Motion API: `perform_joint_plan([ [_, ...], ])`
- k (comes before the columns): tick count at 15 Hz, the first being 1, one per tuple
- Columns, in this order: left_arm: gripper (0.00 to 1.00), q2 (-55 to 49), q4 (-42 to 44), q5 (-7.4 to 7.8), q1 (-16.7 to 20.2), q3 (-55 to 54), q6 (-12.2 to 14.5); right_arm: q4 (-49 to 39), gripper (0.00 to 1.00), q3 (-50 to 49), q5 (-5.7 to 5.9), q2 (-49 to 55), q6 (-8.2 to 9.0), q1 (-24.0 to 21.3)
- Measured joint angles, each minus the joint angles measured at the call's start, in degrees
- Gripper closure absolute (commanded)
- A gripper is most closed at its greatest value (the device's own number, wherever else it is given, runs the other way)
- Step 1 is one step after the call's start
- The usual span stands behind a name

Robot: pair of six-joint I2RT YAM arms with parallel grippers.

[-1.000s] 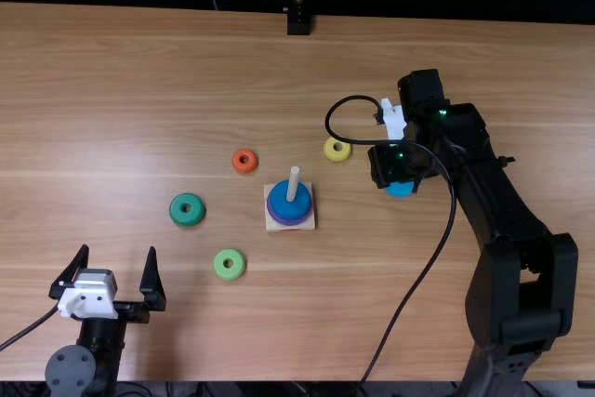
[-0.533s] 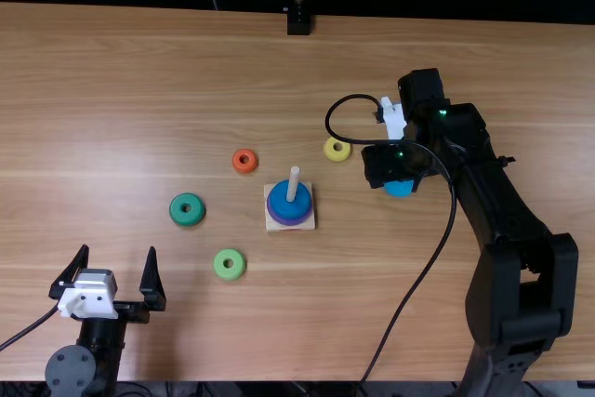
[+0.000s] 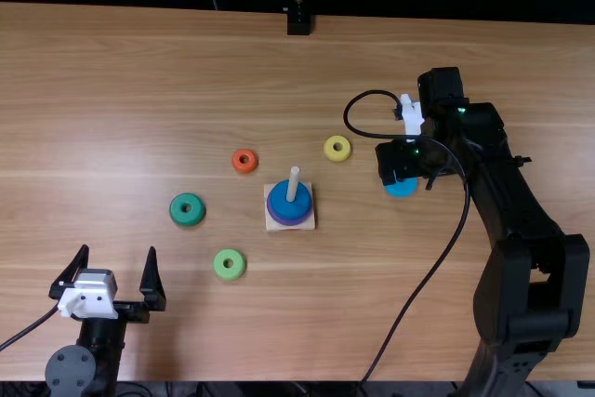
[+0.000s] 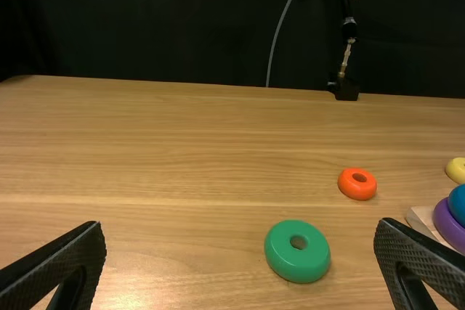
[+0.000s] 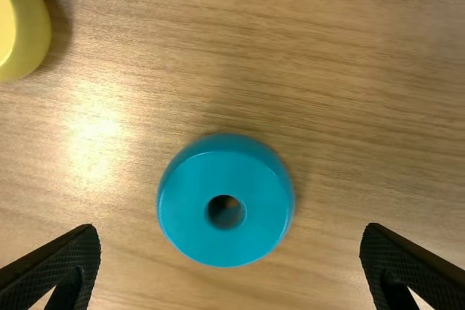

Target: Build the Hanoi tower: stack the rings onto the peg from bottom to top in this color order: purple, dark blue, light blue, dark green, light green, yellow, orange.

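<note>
My right gripper (image 3: 398, 174) hangs over the light blue ring (image 3: 403, 188). In the right wrist view that gripper (image 5: 231, 263) is open, the light blue ring (image 5: 245, 234) lying below between its fingers, untouched. The left gripper (image 3: 113, 271) is open at the lower left; its fingers (image 4: 58, 266) stand wide apart in its own view. On the peg (image 3: 294, 183) of the wooden base (image 3: 308, 221), the dark blue ring (image 3: 279, 203) rests on the purple ring (image 3: 290, 221). Dark green (image 3: 187, 210), light green (image 3: 219, 265), orange (image 3: 244, 161) and yellow (image 3: 337, 149) rings lie on the table.
A black cable (image 3: 424, 281) loops from the right arm over the table, passing right of the peg base. A black stand (image 3: 298, 20) is at the table's far edge (image 3: 167, 8).
The right gripper first shifted slightly left, then moved back to the right with its arm and cable. The left arm and all rings have stayed where they were.
</note>
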State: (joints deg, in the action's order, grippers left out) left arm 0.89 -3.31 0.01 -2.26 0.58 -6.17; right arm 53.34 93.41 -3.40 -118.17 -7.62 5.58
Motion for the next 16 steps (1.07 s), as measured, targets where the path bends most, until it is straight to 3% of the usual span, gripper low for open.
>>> perform_joint_plan([
  [16,0.0,0.0,0.0,0.04,0.0,0.0,-0.02,0.26,0.0,0.0,0.46,-4.55,0.17,0.04],
])
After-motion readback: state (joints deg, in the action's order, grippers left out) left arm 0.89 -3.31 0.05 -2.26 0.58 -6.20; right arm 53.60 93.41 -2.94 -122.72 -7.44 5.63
